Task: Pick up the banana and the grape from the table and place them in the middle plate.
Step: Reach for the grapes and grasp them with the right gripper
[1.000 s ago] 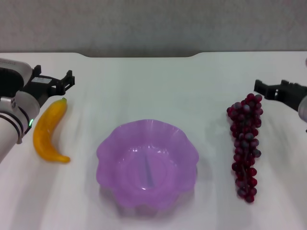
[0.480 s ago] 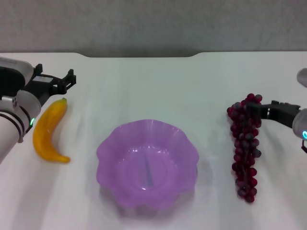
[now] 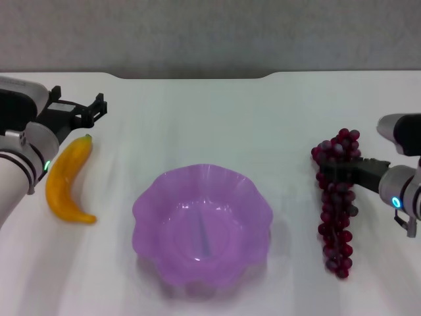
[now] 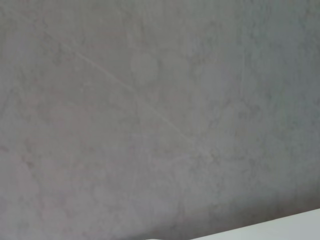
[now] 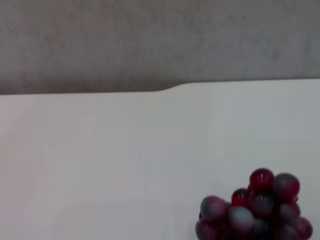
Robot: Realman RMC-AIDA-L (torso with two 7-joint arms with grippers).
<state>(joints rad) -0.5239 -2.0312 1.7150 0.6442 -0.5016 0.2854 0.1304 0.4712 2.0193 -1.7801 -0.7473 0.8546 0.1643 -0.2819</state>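
The yellow-orange banana (image 3: 68,179) lies on the white table (image 3: 217,125) at the left. My left gripper (image 3: 91,110) hovers just beyond the banana's far green tip, open and empty. The dark red-purple grape bunch (image 3: 337,217) lies at the right, and its top shows in the right wrist view (image 5: 255,212). My right gripper (image 3: 341,173) reaches in from the right and sits over the upper part of the bunch. The purple scalloped plate (image 3: 148,197) stands empty in the middle.
A grey wall runs behind the table's dark notched far edge (image 3: 191,76). The left wrist view shows only that wall and a sliver of table (image 4: 295,227). Bare white table lies between the plate and each fruit.
My right gripper has come nearer and leftward from beside the bunch's far end to over its upper part. The left gripper has barely moved. Banana, grapes and plate lie as before.
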